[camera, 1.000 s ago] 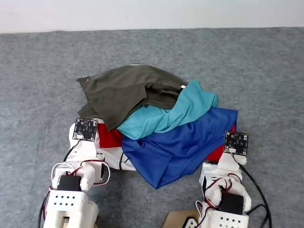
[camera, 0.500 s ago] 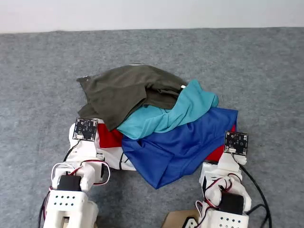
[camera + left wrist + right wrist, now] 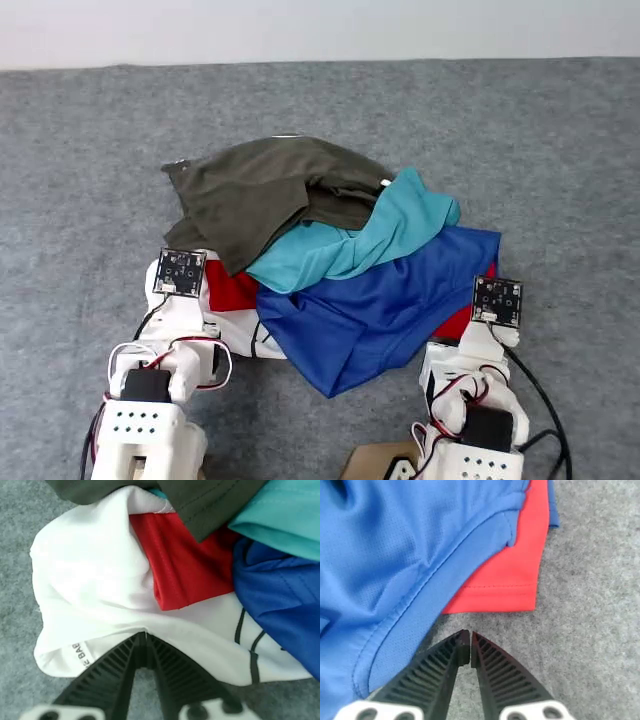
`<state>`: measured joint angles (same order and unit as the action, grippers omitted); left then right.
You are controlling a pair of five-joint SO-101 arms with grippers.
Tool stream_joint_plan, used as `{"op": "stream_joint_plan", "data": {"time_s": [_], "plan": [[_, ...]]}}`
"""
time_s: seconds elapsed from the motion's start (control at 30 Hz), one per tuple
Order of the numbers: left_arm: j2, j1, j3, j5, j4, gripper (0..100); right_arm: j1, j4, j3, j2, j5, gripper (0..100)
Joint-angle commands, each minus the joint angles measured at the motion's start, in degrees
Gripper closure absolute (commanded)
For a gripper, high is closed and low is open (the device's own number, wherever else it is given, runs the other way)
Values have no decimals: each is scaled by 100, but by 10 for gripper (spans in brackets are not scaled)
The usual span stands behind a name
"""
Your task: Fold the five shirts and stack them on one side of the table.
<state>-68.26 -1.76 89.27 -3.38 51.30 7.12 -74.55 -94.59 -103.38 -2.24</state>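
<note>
A heap of shirts lies mid-table: a dark olive shirt (image 3: 265, 190) on top at the back, a teal shirt (image 3: 365, 240) below it, a blue shirt (image 3: 375, 305) in front, a red shirt (image 3: 230, 288) and a white shirt (image 3: 240, 335) underneath. My left gripper (image 3: 146, 637) is shut, its tips over the white shirt's (image 3: 90, 580) hem, beside the red shirt (image 3: 185, 565). My right gripper (image 3: 470, 636) is shut above bare carpet, just short of the red shirt's (image 3: 505, 590) hem and the blue shirt (image 3: 395, 555).
Grey carpet (image 3: 560, 160) covers the table, with open room left, right and behind the heap. Both arm bases (image 3: 150, 420) stand at the near edge. A brown cardboard piece (image 3: 375, 465) lies between them.
</note>
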Motion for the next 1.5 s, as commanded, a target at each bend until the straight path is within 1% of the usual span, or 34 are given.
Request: {"op": "stream_joint_plan", "data": {"time_s": [0.0, 0.73, 0.87, 0.97, 1.13, 1.23, 1.47], "plan": [[-88, 26, 4, -18, -97, 996, 66, -31, -185, -40, 44, 987], [-88, 26, -13, -18, -132, 995, 66, -31, -185, -40, 44, 987], [-53, 0, -312, -18, -79, 995, 66, -31, -185, -40, 44, 987], [-44, 18, -892, -53, 422, 995, 66, -31, -185, -40, 44, 987], [-35, 9, -2475, -70, 1846, 995, 66, -31, -185, -40, 44, 987], [-35, 18, -3231, -211, 2532, 995, 66, -31, -185, -40, 44, 987], [-18, 0, -4374, -220, 3560, 995, 66, -31, -185, -40, 44, 987]]}}
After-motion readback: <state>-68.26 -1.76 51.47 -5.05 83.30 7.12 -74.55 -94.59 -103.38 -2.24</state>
